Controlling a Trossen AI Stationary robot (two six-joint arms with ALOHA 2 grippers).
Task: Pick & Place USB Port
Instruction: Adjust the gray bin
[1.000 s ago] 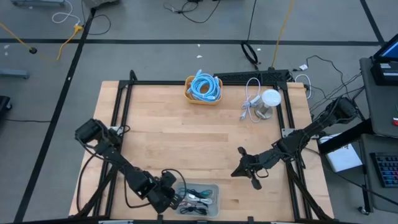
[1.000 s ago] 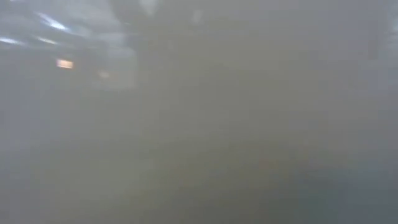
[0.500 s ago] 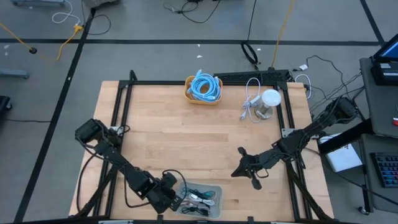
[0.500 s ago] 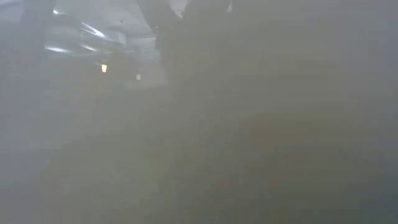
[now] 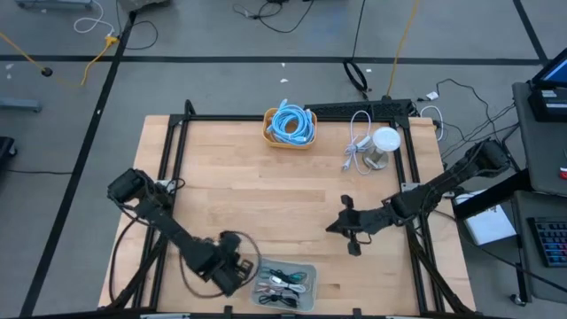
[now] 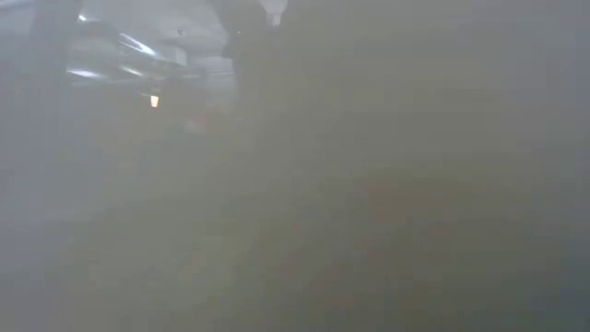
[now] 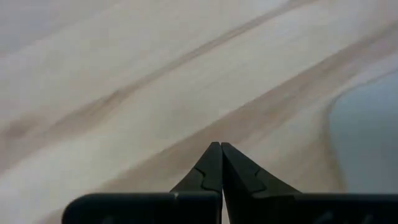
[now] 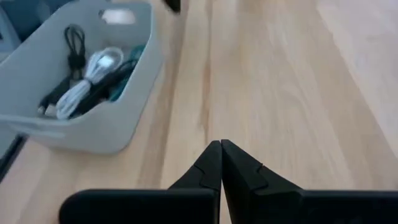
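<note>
Seen from above, a pale wooden table (image 5: pixel 292 204) with a straight plank grain is framed by dark metal rails, and both dark arms are held low over its near half. The left gripper (image 5: pixel 237 270) is found just beside the left end of a shallow grey bin (image 5: pixel 304 268), a smooth plastic box with rounded corners set at the near edge; its fingers (image 7: pixel 205 174) are pressed together into a single pointed wedge over bare streaked wood, and nothing is seen between them. A rounded grey corner of the bin is caught at the side of the left wrist view. Inside the bin a loose tangle of cables (image 8: pixel 87 78) is gathered: a white cord folded into loops, a thin black one, and a teal piece, with the plug ends too small to be told apart. The right gripper (image 5: pixel 335 228) is held over open wood right of centre, well apart from the bin, and its fingers (image 8: pixel 208 168) are likewise closed tip to tip on nothing. At the far edge a yellow container (image 5: pixel 289 138) is filled with a coiled light-blue cable (image 5: pixel 291 122), and to its right a white cord (image 5: pixel 357 142) lies beside a round white-topped object (image 5: pixel 382 146). Little but grey haze and a few bright lights is given by the low view.
</note>
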